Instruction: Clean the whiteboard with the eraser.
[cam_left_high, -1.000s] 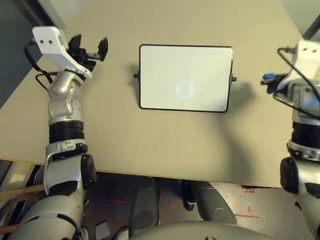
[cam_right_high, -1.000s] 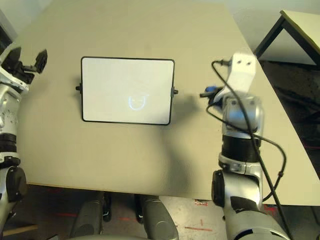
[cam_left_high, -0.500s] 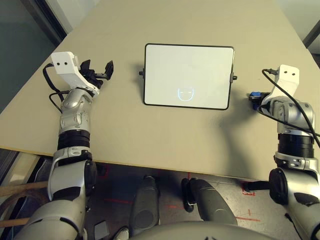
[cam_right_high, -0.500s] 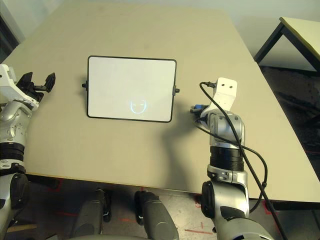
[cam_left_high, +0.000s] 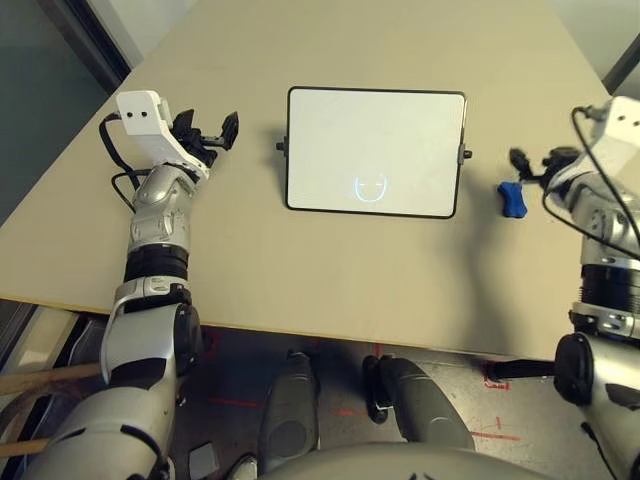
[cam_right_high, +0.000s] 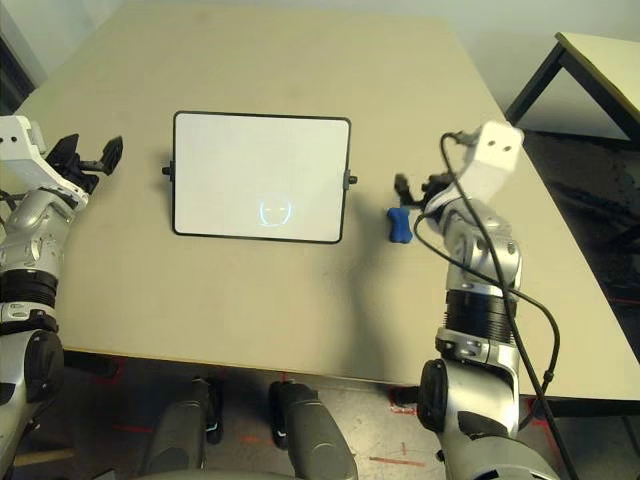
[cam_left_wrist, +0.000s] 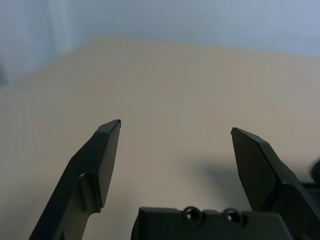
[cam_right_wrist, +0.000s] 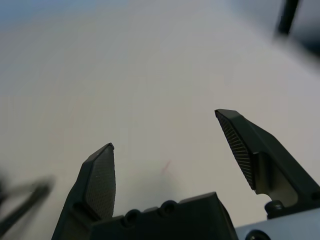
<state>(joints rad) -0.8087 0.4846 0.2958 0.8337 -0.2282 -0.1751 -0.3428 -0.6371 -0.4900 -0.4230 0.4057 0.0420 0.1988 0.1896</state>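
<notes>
The whiteboard (cam_left_high: 375, 140) lies flat at the table's middle, black-framed, with a faint blue smiley (cam_left_high: 370, 187) low on its surface. No red marks show on it. The eraser (cam_left_high: 513, 198), a small blue block, lies on the table just right of the board's right knob. My right gripper (cam_right_high: 418, 184) hovers open a little beyond the eraser, apart from it; its fingers (cam_right_wrist: 100, 180) are spread over bare table. My left gripper (cam_left_high: 210, 129) stands open left of the board, fingers (cam_left_wrist: 102, 160) wide with nothing between them.
The tan table (cam_left_high: 330, 270) stretches around the board, with its front edge near my body. A second table (cam_right_high: 600, 60) with black legs stands off to the right, beyond the table's right edge.
My right gripper has let go of the eraser, which now rests on the table, and has opened and drawn back above it. The camera shifted; the left arm moved slightly toward the board.
</notes>
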